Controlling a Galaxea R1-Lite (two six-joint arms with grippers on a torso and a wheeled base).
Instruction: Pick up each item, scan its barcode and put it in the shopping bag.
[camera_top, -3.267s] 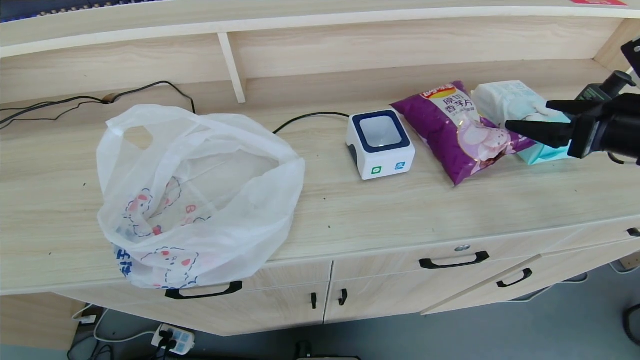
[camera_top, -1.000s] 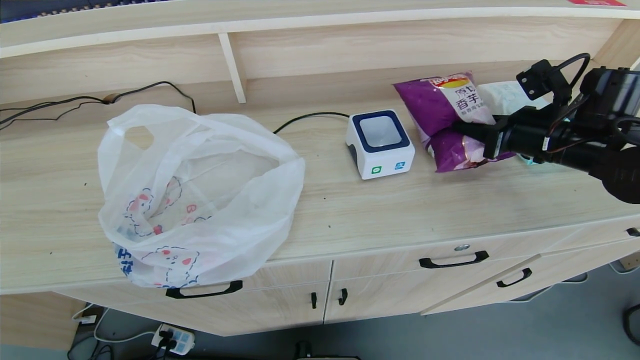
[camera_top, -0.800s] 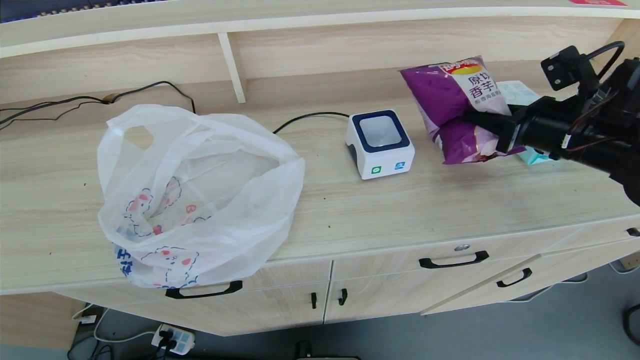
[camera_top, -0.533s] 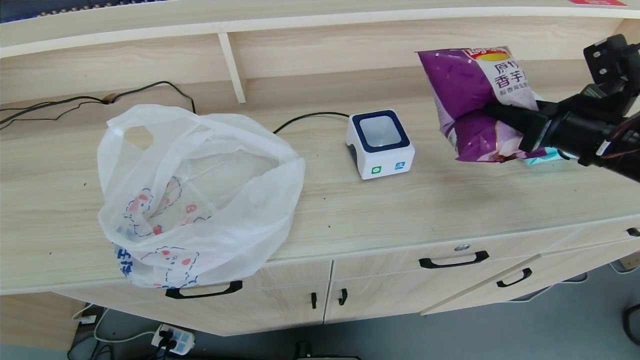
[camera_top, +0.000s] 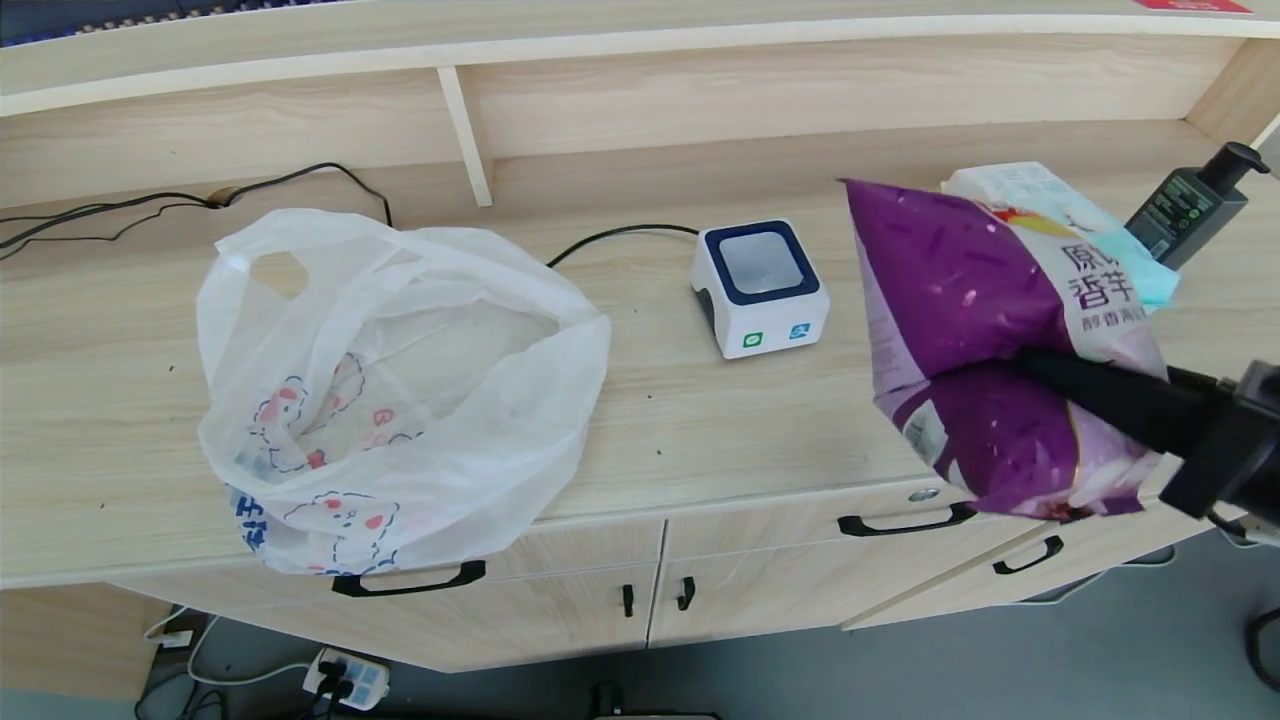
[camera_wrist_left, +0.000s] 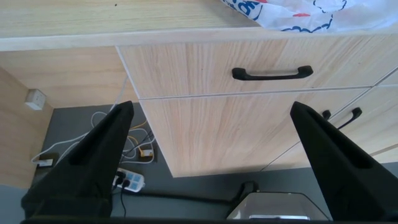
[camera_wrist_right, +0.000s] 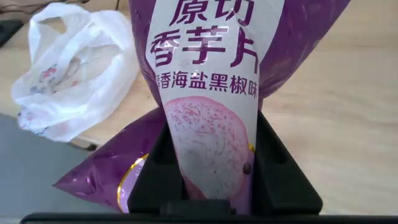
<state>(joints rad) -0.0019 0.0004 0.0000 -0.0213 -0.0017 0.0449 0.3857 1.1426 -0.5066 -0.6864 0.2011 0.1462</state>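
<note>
right end effector (camera_top: 1035, 365) clenched on chip bag (camera_top: 960, 300), held over front-right tabletop edge, long axis roughly upright | scanner (camera_top: 760, 285) leftward and rearward of bag, mid-tabletop | left end effector (camera_wrist_left: 210, 109) released, below front edge, farther off

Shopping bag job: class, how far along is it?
Done: nothing seems bagged; the shopping bag looks empty. In hand: the right gripper holds the purple chip bag in the air. Left: pass it over the scanner, bag it, then the tissue pack and pump bottle.
</note>
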